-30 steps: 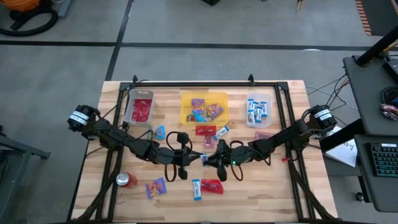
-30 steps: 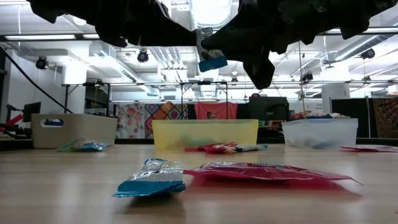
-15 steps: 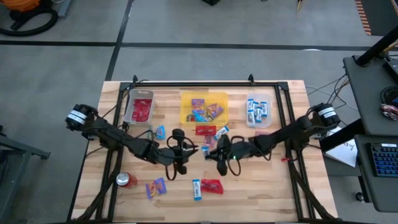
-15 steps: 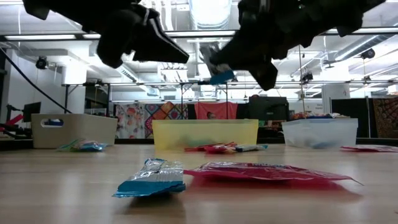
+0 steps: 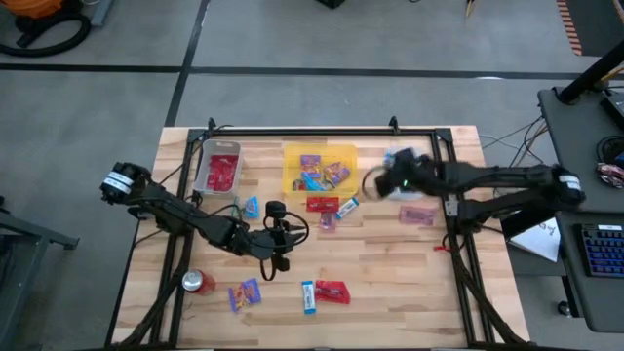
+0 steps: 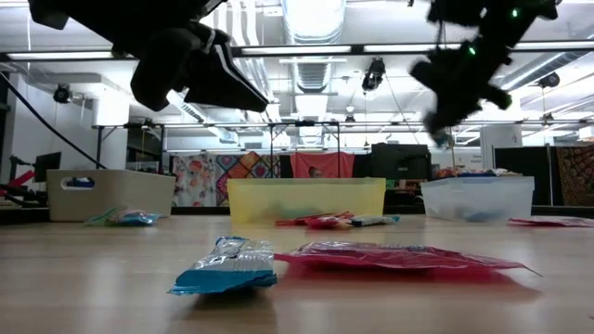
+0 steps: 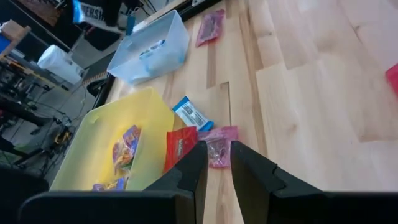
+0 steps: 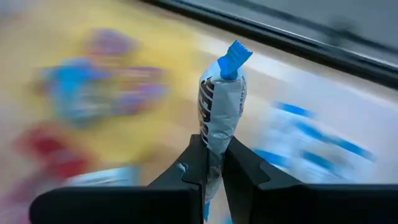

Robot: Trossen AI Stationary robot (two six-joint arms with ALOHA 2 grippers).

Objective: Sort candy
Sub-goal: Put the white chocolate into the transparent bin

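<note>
Item: right gripper (image 8: 212, 163), over the clear bin (image 5: 407, 176) at table's far right. Fingers pinched on a slim blue-and-white bar (image 8: 221, 106), held upright, free end up.
Step, judged: drop bar into clear bin w/ its like. Best done by centring over bin, lowering inside the walls, then releasing; bar is light and could bounce off a rim.
Item: left gripper (image 7: 214, 165), mid-table, nr front of yellow bin (image 5: 320, 168). Fingers close together w/ a narrow gap, nothing between them.
Loose candy: red packet (image 5: 323, 204), blue-and-white bar (image 5: 348, 206) and pink packet (image 5: 328, 220) just in front of yellow bin; red packet (image 5: 332, 292), blue bar (image 5: 308, 297), purple packet (image 5: 245, 293) nr front edge; pink packet (image 5: 416, 214) beside clear bin.
Other: grey bin (image 5: 219, 167) holding reds, far left; soda can (image 5: 198, 282), front left.
Obstruction: none seen over clear bin.
</note>
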